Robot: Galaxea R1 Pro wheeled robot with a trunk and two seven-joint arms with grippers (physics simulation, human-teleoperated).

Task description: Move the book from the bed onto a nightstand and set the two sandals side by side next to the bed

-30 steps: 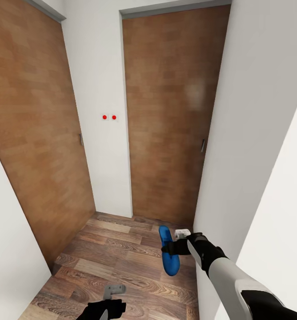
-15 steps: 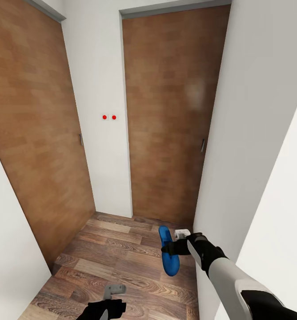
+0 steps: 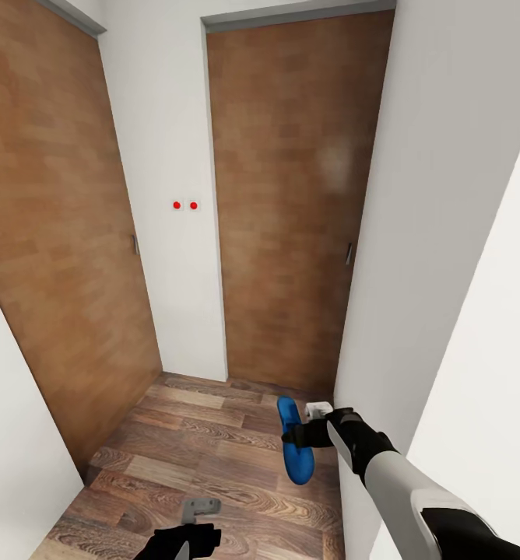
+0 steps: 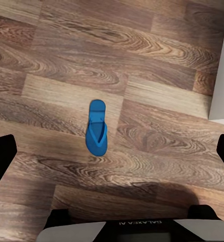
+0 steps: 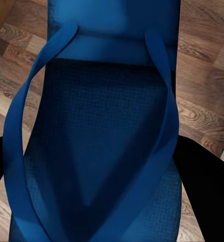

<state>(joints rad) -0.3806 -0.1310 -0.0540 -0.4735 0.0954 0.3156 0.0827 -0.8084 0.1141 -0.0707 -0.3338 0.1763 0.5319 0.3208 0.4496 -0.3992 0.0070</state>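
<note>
Right now the right gripper (image 3: 300, 432) is clamped on a blue sandal (image 3: 295, 443), held above the wood floor (image 3: 190, 451) near the white wall (image 3: 416, 257) on the robot's right. R wrist cam: sandal's straps and sole up close between dark fingers (image 5: 202, 186). Left gripper (image 3: 188, 533) hangs low w/ fingers (image 4: 1, 156) spread, nothing between them; below it a 2nd blue sandal (image 4: 96, 133) lies flat on the floor. Two closed wood doors (image 3: 291, 202) ahead.

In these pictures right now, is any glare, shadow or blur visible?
Head view: a soft pale glare patch on the right door, lines lean from wide-angle distortion. Left wrist view: a dark shadow on the floor below the sandal. Right wrist view: the held sandal looks slightly soft.
</note>
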